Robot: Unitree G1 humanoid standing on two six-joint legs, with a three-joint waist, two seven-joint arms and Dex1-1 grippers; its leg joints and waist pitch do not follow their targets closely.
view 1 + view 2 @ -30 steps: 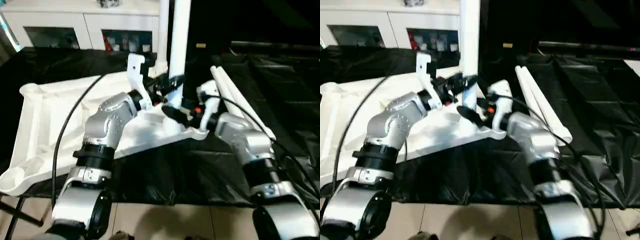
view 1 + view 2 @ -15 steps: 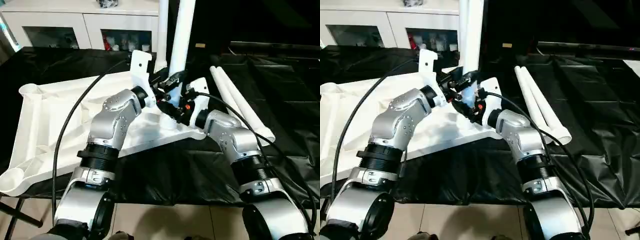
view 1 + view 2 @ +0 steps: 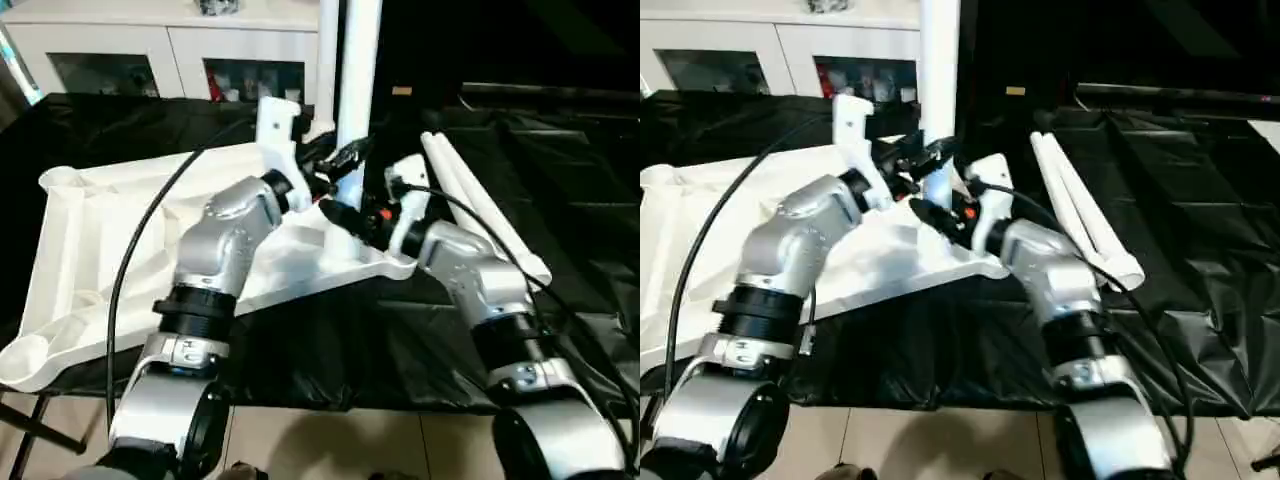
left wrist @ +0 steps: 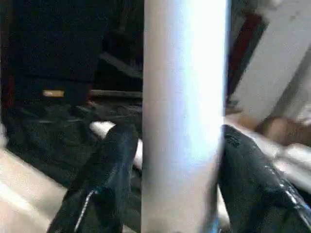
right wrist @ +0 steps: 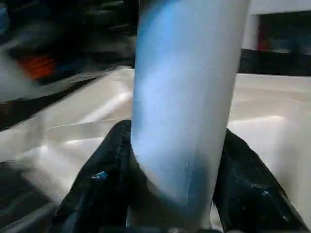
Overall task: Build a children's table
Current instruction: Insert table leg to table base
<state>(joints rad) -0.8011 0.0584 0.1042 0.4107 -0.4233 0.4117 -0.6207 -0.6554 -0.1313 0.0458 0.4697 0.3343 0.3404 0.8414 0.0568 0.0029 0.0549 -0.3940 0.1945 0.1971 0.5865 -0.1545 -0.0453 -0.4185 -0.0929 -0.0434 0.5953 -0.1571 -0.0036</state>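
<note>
Tabletop [image 3: 110,240] of white plastic, upside down on black sheeting [image 3: 560,200], ribbed underside facing up, rounded corner sockets at its ends. Upright tube leg [image 3: 357,90] standing in the near right corner socket [image 3: 345,245], rising past the top of the head views. A second upright leg [image 3: 326,60] just behind it, at the far corner. Two spare legs [image 3: 480,205] lying side by side on the sheeting, right of the tabletop, touching each other.

Left gripper [image 3: 335,160] reaching in from the left, at the upright tube leg a little above the socket. In the left wrist view, one black finger [image 4: 104,179] on either side of the tube [image 4: 184,116], about half open; both fingers sit right at the tube's sides, but cannot tell whether they press on it.

Right gripper [image 3: 345,215] coming in from the right, lower on the same leg, just above the socket. In the right wrist view, black fingers [image 5: 104,189] flanking the tube [image 5: 187,97] closely, closed on it and holding it.

White cabinet [image 3: 170,50] with glass doors behind the table, well apart from the grippers. Black cable [image 3: 140,250] looping over the left forearm and across the tabletop.
</note>
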